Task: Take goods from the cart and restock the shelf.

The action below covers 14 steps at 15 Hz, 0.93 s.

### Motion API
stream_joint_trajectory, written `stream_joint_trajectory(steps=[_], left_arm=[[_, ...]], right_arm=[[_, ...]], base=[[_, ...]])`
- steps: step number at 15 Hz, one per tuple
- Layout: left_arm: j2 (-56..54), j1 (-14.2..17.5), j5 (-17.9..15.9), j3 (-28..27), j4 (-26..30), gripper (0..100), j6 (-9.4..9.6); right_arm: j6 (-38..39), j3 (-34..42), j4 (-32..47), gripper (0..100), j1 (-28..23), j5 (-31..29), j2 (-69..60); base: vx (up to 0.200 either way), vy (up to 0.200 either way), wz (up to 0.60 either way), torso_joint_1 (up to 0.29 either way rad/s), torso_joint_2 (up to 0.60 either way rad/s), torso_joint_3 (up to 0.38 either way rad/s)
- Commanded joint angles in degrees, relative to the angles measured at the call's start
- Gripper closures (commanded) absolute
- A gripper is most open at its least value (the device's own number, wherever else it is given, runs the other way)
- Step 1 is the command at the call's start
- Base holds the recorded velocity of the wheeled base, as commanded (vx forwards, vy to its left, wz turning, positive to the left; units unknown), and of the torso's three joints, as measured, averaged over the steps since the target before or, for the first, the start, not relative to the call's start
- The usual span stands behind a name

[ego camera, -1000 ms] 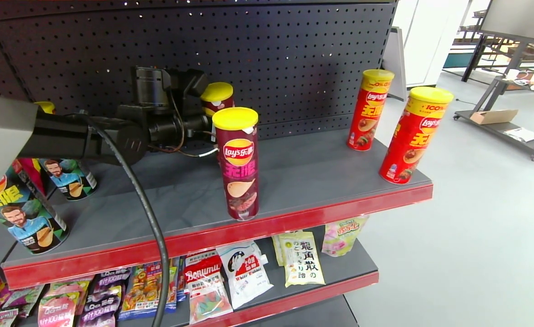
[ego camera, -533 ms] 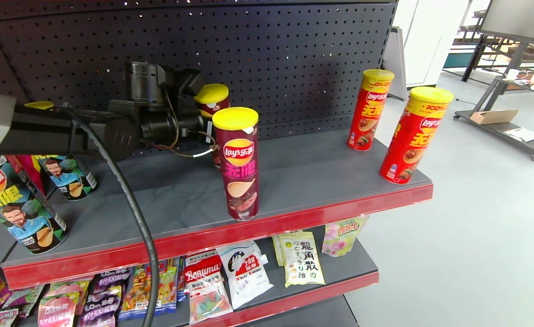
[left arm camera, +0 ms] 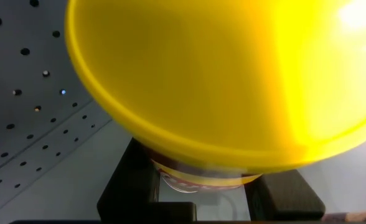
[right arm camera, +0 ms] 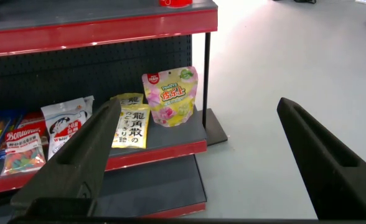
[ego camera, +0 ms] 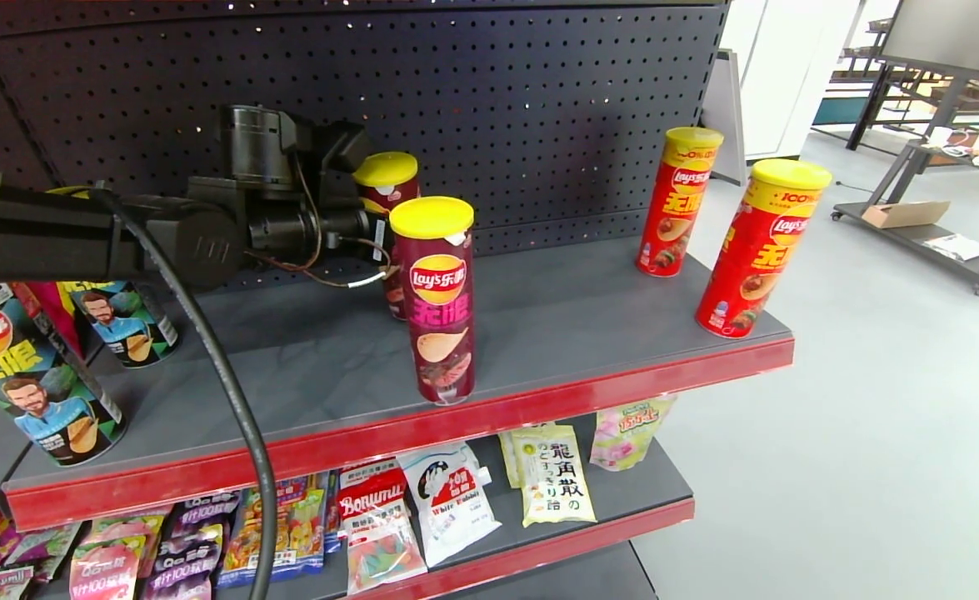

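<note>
My left gripper (ego camera: 371, 233) is shut on a maroon chip can with a yellow lid (ego camera: 385, 177), held near the pegboard at the back of the grey shelf (ego camera: 589, 308). Its base is partly hidden behind a second maroon can (ego camera: 441, 308) standing near the shelf's red front edge. In the left wrist view the yellow lid (left arm camera: 233, 74) looms close, and the left gripper (left arm camera: 208, 194) clamps the can body below it. My right gripper (right arm camera: 198, 109) is open and holds nothing, low down facing the lower shelves.
Two red cans (ego camera: 676, 204) (ego camera: 760, 250) stand at the shelf's right end. Green-and-black cans (ego camera: 39, 392) (ego camera: 127, 321) stand at the left. Snack bags (ego camera: 447, 500) (right arm camera: 170, 96) fill the lower shelf. The pegboard (ego camera: 497, 100) backs the shelf. Bare shelf lies between the maroon and red cans.
My left arm has drawn a little to the left, carrying the held maroon can with it. The other cans have not moved.
</note>
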Motion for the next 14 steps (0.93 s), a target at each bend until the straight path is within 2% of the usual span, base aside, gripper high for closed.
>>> stream_joint_trajectory(steps=[1, 12, 13, 14], left_arm=[[-0.1, 0.1, 0.0, 0.2, -0.1, 100, 0.04], [1.2, -0.1, 0.1, 0.3, 0.2, 100, -0.05], [1.2, 0.0, 0.1, 0.3, 0.2, 0, -0.05], [1.2, -0.1, 0.1, 0.2, 0.2, 0, -0.05]], right_arm=[[0.0, 0.0, 0.0, 0, 0.0, 0.0, 0.0], [0.0, 0.0, -0.1, 0, 0.0, 0.0, 0.0], [0.0, 0.0, 0.0, 0, 0.0, 0.0, 0.0], [0.0, 0.0, -0.1, 0, 0.0, 0.0, 0.0]], base=[[0.000, 0.000, 0.00, 0.000, 0.00, 0.000], [0.000, 0.000, 0.00, 0.000, 0.00, 0.000], [0.000, 0.000, 0.00, 0.000, 0.00, 0.000], [0.000, 0.000, 0.00, 0.000, 0.00, 0.000]])
